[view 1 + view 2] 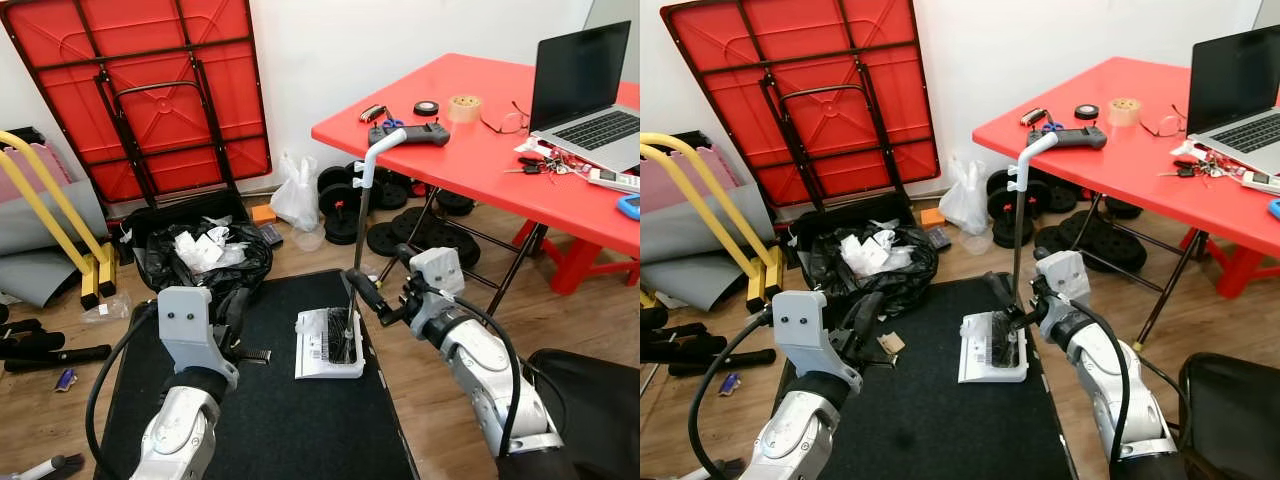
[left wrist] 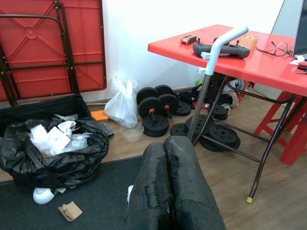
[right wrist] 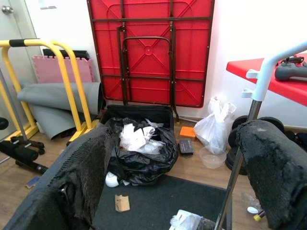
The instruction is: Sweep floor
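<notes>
The white long-handled dustpan [image 1: 330,345] stands upright on the black floor mat [image 1: 270,420]. The right gripper [image 1: 362,292], fingers spread, flanks its thin metal shaft [image 1: 358,240]; the left gripper [image 2: 169,184] is pressed together. Judged light and stiff (likely tippy): grip mid-shaft.

Laptop [image 1: 585,85] cut off at the edge (screen partly hidden).

A white dustpan [image 1: 329,345] lies flat on the black floor mat [image 1: 270,420], with crumpled white scraps in its tray. Its thin metal pole [image 1: 358,240] rises nearly upright to a bent white handle [image 1: 377,152] near the edge of the red surface. A scrap of brown cardboard [image 1: 891,343] lies loose on the mat, just beside the black rubbish bag [image 1: 203,262] stuffed with white paper.
</notes>
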Motion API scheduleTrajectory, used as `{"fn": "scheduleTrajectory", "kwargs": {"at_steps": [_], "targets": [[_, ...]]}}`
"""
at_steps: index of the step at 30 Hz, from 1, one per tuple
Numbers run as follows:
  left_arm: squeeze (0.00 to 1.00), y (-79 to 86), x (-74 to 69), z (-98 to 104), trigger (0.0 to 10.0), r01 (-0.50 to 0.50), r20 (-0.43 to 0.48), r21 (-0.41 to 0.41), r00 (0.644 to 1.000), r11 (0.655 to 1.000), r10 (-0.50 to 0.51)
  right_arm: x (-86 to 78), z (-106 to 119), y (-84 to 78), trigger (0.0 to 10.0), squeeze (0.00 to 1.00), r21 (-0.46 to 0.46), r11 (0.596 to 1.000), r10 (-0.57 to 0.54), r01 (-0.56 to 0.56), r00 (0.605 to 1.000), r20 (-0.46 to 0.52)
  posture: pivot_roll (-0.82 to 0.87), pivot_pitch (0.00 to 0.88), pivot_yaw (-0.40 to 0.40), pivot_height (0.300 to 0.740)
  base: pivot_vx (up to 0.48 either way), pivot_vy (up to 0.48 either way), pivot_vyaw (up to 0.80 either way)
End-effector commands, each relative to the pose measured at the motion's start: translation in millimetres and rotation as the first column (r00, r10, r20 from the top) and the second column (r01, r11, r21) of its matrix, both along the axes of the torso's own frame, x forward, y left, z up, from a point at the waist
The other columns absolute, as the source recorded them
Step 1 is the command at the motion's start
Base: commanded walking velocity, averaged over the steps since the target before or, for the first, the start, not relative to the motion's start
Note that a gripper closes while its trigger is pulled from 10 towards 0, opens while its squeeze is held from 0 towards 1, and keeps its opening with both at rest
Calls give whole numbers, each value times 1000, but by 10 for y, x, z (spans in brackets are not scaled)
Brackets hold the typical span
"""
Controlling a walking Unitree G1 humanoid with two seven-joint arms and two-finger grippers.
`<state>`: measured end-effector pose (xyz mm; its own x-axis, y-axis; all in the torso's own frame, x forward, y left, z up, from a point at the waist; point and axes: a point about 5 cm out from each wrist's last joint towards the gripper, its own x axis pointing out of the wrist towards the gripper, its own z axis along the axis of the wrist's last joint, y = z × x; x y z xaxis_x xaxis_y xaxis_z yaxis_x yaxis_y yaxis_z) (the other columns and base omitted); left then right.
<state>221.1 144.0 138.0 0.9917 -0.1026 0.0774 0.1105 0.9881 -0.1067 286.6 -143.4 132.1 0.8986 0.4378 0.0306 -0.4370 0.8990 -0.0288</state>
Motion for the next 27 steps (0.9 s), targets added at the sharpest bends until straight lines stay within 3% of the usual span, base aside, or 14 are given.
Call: {"fn": "scheduleTrajectory", "kwargs": {"at_steps": [1,15,17,20,22,27], "targets": [[0,29,-15,3,10000,1,-5,13,1000,1000,-1,3,-20,17,10000,0,11,1000,6,-6,1000,-20,-88,0,-5,740,0,0,0],[0,33,-23,6,10000,0,-7,16,1000,1000,0,3,-13,-16,10000,0,29,1000,-10,11,1000,-25,-83,0,-5,740,0,0,0],[0,173,-16,74,10000,-52,15,37,999,998,52,31,12,-211,10000,0,27,995,-95,96,995,-26,-85,0,-5,740,0,0,0],[0,283,-7,113,10000,-91,29,47,996,995,90,32,16,-338,10000,0,11,990,-142,142,990,-26,-90,0,-1,740,0,0,0],[0,456,-6,149,10000,-147,45,73,989,986,144,-18,-17,-501,10000,0,-27,982,-189,189,981,-31,-95,0,1,740,0,0,0],[0,544,-72,120,10000,-162,39,98,987,982,159,-216,-114,-481,10000,0,-49,983,-177,175,983,-51,-104,0,16,740,0,0,0]]}}
